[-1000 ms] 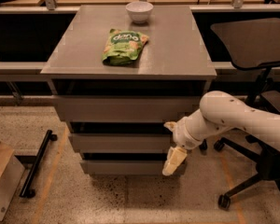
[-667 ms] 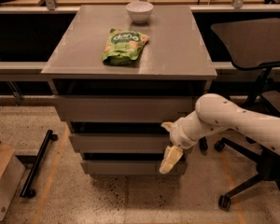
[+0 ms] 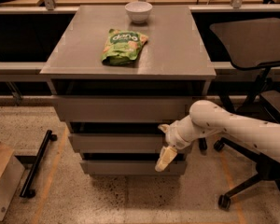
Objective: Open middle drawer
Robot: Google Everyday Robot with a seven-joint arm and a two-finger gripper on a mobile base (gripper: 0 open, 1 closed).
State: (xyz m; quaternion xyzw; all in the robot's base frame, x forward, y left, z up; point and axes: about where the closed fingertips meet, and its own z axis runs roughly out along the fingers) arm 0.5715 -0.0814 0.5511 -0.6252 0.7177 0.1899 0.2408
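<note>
The grey cabinet (image 3: 130, 64) has three plain drawer fronts. The middle drawer (image 3: 114, 143) is the second one, and its wide flat front sits about level with the fronts above and below. My gripper (image 3: 163, 144) is at the right end of that front, on a white arm that comes in from the right. One fingertip (image 3: 162, 127) sits at the gap above the drawer's top edge. The other cream finger (image 3: 164, 158) hangs down over its lower edge. The fingers stand apart.
A green snack bag (image 3: 123, 45) and a white bowl (image 3: 138, 10) rest on the cabinet top. The top drawer (image 3: 121, 108) and lowest drawer (image 3: 126, 167) look closed. An office chair (image 3: 252, 41) stands close on the right, with a black wheeled bar (image 3: 37, 164) and a cardboard box (image 3: 0, 171) on the left.
My gripper has slid a little to the left along the middle drawer's front. The drawers have not visibly moved.
</note>
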